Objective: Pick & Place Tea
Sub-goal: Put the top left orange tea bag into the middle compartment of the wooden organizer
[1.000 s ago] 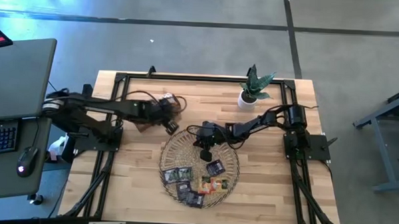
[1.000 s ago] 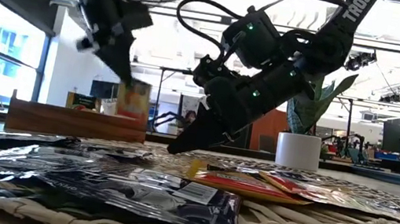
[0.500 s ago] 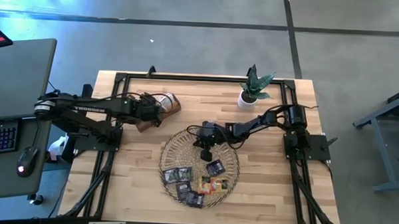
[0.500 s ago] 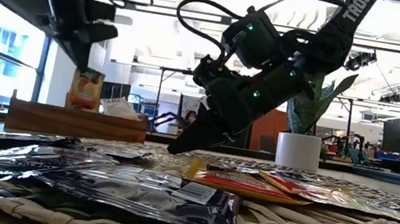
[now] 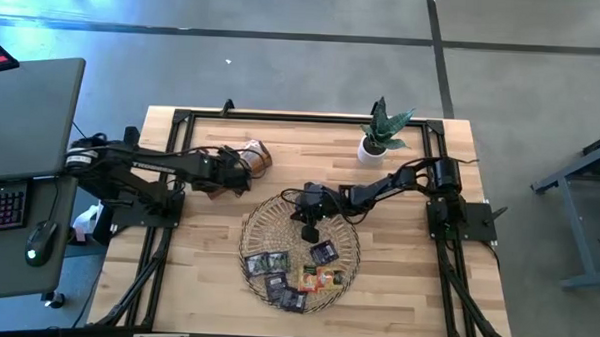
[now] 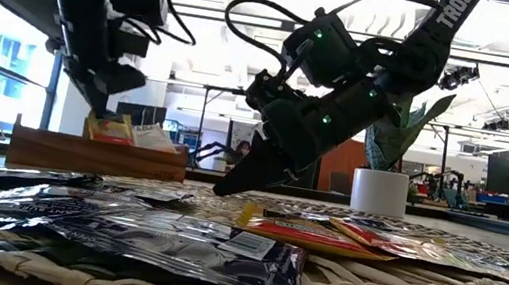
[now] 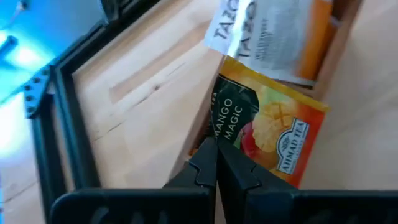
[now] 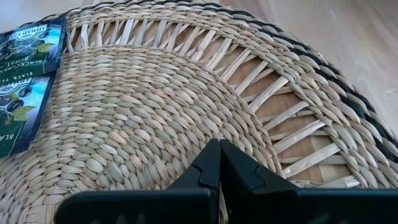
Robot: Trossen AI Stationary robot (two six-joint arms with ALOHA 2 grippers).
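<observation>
My left gripper (image 7: 216,152) is shut on an orange and dark green tea sachet (image 7: 267,124) at the brown wooden box (image 6: 96,154) near the table's left far part. A white-and-orange sachet (image 7: 273,37) sits in the box beside it. My right gripper (image 8: 219,146) is shut, tip down over bare weave of the round woven tray (image 5: 253,222); whether it touches the weave I cannot tell. Several dark and orange sachets (image 5: 296,273) lie flat on the tray's near half; two dark ones (image 8: 28,62) show in the right wrist view. My left gripper pinches the orange and green sachet between its two fingers at one corner (image 7: 211,134) of its dark green edge. The fingers come slanting down from above. The sachet (image 6: 113,129) stands tilted below them, its lower part inside the wooden box.
A white pot with a green plant (image 5: 373,146) stands at the table's far right. A black frame rail (image 7: 68,130) runs along the table edge by the box. Bare wood lies between box and tray.
My left gripper has carried the orange sachet from near the tray's far-left rim toward the table's left, over the wooden box, then down. The sachet, lifted clear before, now sits with its lower part in the box.
</observation>
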